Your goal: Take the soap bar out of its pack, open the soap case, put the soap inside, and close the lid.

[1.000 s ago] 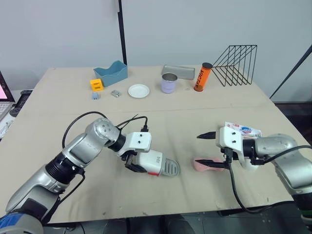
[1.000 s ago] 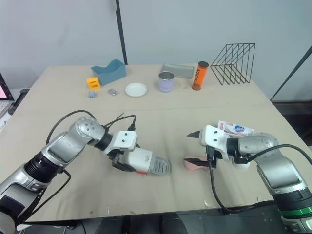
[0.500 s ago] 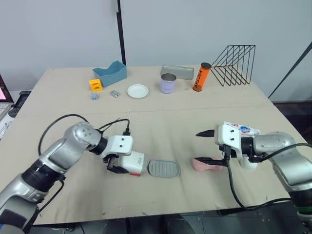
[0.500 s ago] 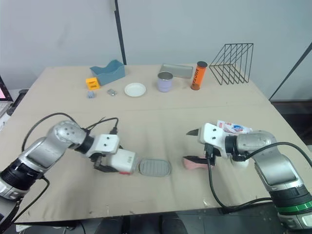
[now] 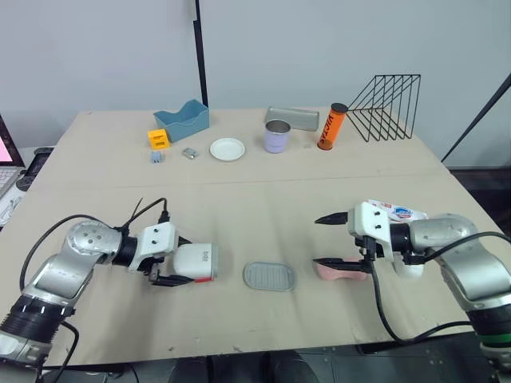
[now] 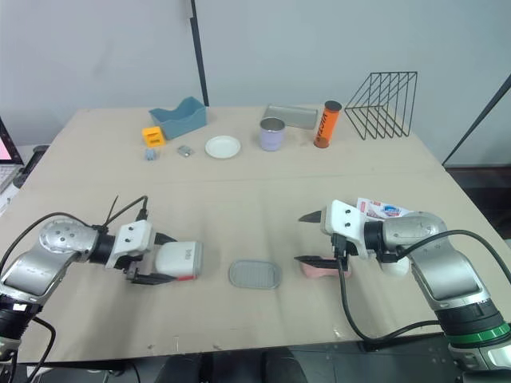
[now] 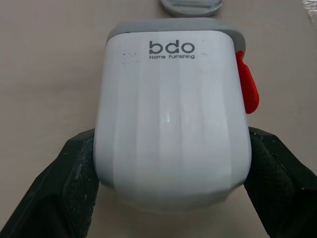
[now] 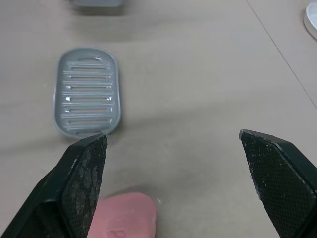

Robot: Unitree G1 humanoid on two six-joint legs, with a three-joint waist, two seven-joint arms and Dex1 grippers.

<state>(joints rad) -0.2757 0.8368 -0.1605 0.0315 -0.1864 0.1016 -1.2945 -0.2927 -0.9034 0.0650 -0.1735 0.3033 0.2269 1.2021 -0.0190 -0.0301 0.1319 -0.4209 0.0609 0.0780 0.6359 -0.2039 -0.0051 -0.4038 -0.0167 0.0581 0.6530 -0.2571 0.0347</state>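
Observation:
My left gripper [image 5: 169, 270] is shut on the white soap case cover [image 5: 194, 262], which has a red clip and lies on its side on the table; the cover [image 7: 171, 119] sits between both fingers in the left wrist view. The grey slotted soap tray [image 5: 269, 276] lies flat by itself in the middle, apart from the cover. The pink soap bar [image 5: 339, 271] lies just right of the tray, with my right gripper [image 5: 326, 239] open over it, lower finger beside it. The soap bar [image 8: 124, 214] and tray [image 8: 89, 91] also appear in the right wrist view. The empty soap pack [image 5: 398, 212] lies behind the right wrist.
Along the far side stand a blue bin [image 5: 182, 120], small orange block [image 5: 158, 139], white dish [image 5: 227, 149], lilac cup [image 5: 277, 136], grey tray [image 5: 292, 118], orange tube [image 5: 330, 126] and black wire rack [image 5: 385, 106]. A laptop [image 5: 6, 159] sits at the left edge.
My left gripper pulled the white cover leftward off the grey tray, which stayed in the middle. The right gripper stayed open over the pink soap.

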